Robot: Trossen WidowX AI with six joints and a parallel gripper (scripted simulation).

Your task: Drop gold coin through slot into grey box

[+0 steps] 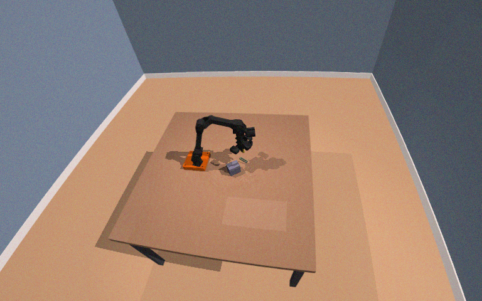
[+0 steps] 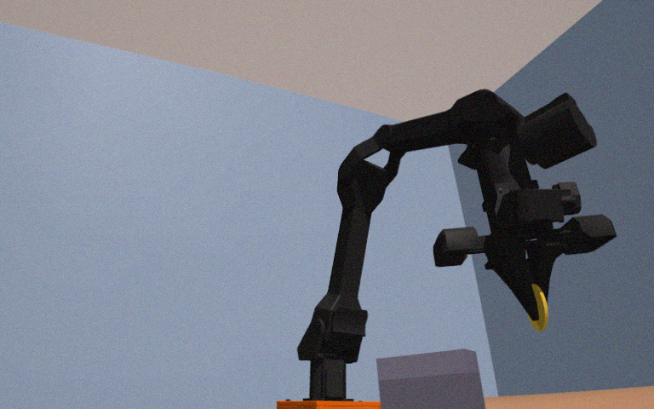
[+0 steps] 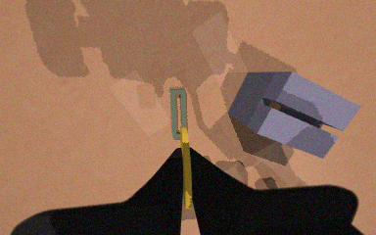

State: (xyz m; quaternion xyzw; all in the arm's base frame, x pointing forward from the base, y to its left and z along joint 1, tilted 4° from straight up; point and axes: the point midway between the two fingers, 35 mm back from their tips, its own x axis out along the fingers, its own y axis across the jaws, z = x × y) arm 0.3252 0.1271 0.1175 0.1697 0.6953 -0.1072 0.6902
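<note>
The gold coin [image 2: 543, 311] [image 3: 186, 168] is pinched between the fingertips of my gripper [image 2: 539, 308] [image 3: 183, 153]. The gripper is shut on it, and the coin stands edge-on, clear of the table. The dark-green holder [image 1: 243, 160] [image 3: 174, 115] is on the table below, its groove empty. The grey box [image 1: 233, 168] [image 2: 429, 385] [image 3: 245, 98] stands beside the holder, to the right in the wrist view. Its slot [image 3: 299, 116] shows as a dark line in the lid, at an angle to the coin. The coin is higher than the box top.
The arm's orange base [image 1: 196, 165] [image 2: 328, 404] is on the far side of the box from the gripper in the exterior view, and left of the box in the top view. All of this stands on the brown table [image 1: 177, 212], with the arm's shadows across it.
</note>
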